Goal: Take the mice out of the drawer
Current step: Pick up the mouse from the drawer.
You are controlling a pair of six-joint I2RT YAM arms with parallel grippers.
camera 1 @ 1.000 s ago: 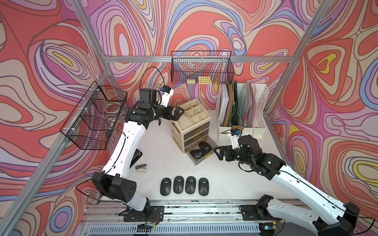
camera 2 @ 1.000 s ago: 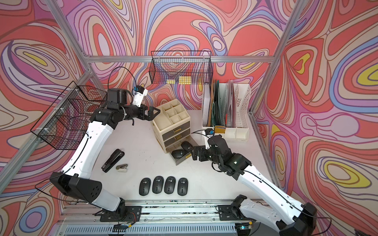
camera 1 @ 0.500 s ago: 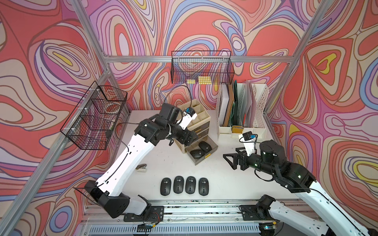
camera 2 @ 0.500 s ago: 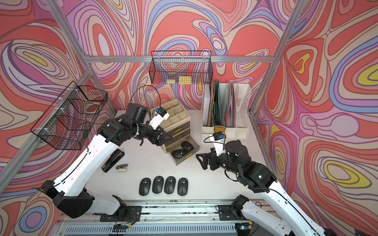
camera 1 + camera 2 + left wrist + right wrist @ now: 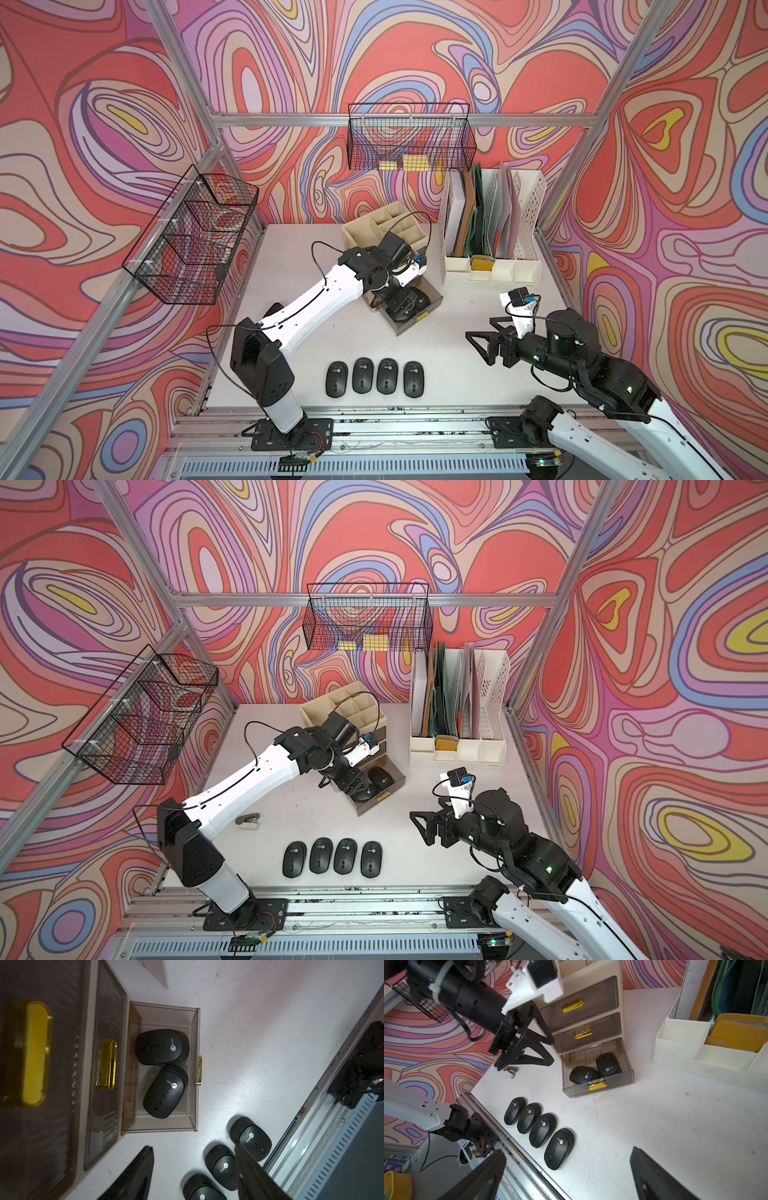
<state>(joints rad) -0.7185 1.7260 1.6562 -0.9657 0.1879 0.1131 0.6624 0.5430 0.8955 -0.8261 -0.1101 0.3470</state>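
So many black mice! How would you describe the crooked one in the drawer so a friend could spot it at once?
Find the beige drawer unit at the table's back; its bottom drawer is pulled open with two mice inside. The crooked mouse lies slanted across it, whereas its neighbour lies straight along it, and the row of four sits outside on the table.

A white slotted plastic file rack point(image 5: 528, 216) holding folders stands beyond my right pincer point(image 5: 478, 347); a small grey staple remover point(image 5: 509, 1071) lies apart from my left pincer point(image 5: 551, 1051).
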